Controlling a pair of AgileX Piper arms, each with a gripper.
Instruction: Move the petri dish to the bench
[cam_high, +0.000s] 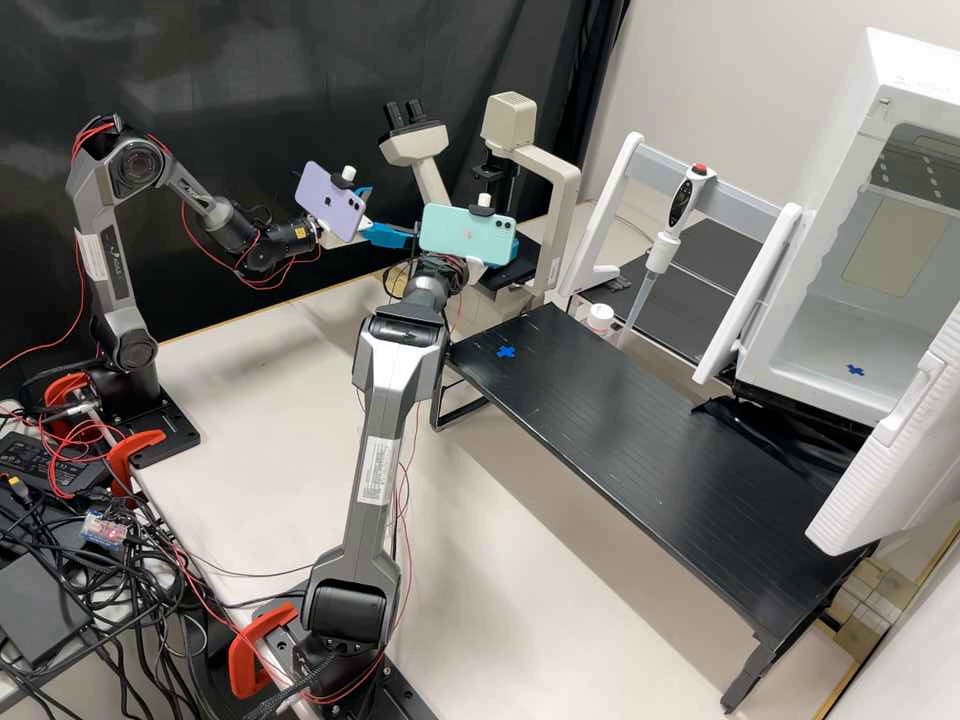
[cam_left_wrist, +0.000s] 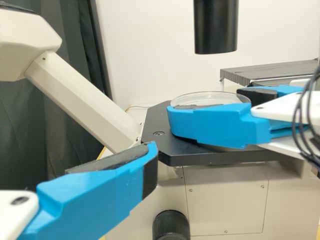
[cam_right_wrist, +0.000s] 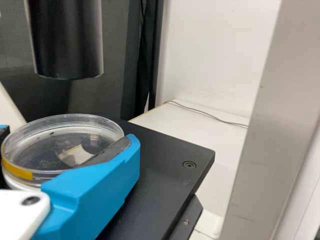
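Note:
In the high view my left gripper (cam_high: 392, 213) is beside the microscope (cam_high: 565, 190) with its fingers apart; in the left wrist view one bare finger of my left gripper (cam_left_wrist: 100, 195) shows. My right gripper (cam_high: 516, 247), partly behind a mint phone in the high view, reaches over the black microscope stage (cam_right_wrist: 170, 155). The clear petri dish (cam_right_wrist: 65, 142) lies between the fingers of my right gripper (cam_right_wrist: 69, 135), both against its sides. From the left wrist view, the petri dish (cam_left_wrist: 210, 97) looks level, low over the stage; whether it touches the stage cannot be told.
A raised black bench (cam_high: 650, 430) with a blue tape cross (cam_high: 506, 352) stands right of the front arm. Behind it are a pipette (cam_high: 672, 225) on a stand and a white-capped bottle (cam_high: 600, 318). An open white chamber (cam_high: 850, 330) is at the right. A dark microscope tube (cam_right_wrist: 65, 40) hangs above the dish.

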